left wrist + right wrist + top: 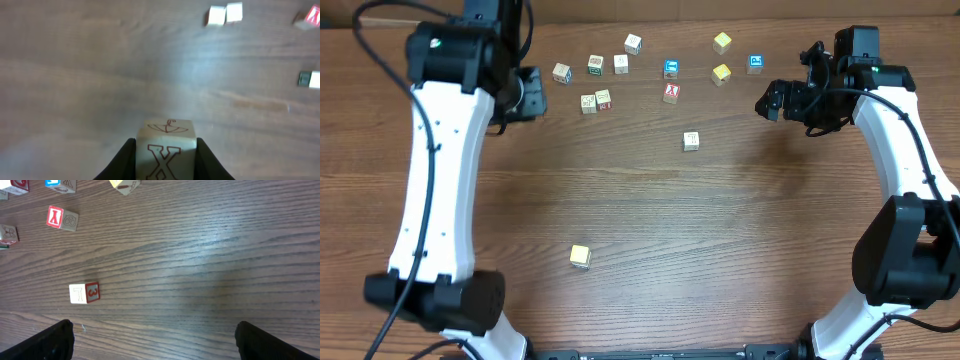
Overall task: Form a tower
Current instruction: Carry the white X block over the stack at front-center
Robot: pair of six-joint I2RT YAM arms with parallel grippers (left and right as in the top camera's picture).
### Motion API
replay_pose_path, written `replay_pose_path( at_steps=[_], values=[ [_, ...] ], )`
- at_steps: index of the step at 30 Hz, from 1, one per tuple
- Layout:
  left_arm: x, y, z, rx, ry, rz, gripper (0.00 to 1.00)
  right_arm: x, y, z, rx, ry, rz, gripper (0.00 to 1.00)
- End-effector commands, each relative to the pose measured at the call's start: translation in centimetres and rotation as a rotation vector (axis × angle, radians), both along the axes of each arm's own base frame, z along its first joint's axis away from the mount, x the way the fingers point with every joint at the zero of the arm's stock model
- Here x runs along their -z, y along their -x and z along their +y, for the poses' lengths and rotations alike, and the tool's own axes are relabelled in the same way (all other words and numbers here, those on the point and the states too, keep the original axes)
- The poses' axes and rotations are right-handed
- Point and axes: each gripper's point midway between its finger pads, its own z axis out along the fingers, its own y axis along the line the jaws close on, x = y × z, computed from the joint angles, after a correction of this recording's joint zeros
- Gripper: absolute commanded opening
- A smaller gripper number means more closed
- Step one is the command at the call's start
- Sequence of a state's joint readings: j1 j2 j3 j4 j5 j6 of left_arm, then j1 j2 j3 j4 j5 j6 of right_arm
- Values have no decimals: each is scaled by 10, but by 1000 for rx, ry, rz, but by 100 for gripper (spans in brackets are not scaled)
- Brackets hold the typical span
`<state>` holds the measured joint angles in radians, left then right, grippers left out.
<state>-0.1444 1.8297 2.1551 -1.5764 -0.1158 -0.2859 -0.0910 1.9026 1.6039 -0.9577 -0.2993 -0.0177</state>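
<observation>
Left gripper (pixel 166 150) clamps X cube (pixel 166 131), seemingly aloft; right gripper (pixel 155 332) spread wide.

Left gripper (pixel 166 161) clamps a lettered cube (pixel 167 132) between its fingers, seemingly lifted; right gripper (pixel 155 337) hangs wide open.
</observation>
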Motion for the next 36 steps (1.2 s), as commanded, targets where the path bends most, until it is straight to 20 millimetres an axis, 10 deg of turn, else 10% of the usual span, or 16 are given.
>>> replay_pose_path(
  at_steps=[1, 14, 19, 36],
  values=[
    [-25, 29, -3, -22, 27, -20, 13, -19, -5, 0, 3, 2, -52, 100],
    [-4, 106, -24, 67, 27, 101, 12, -19, -5, 0, 3, 2, -52, 100],
    [23, 142, -26, 30, 39, 110, 11, -19, -5, 0, 3, 2, -52, 100],
    [143, 171, -73, 146, 4, 142, 10, -19, -5, 0, 3, 2, -52, 100]
  ],
)
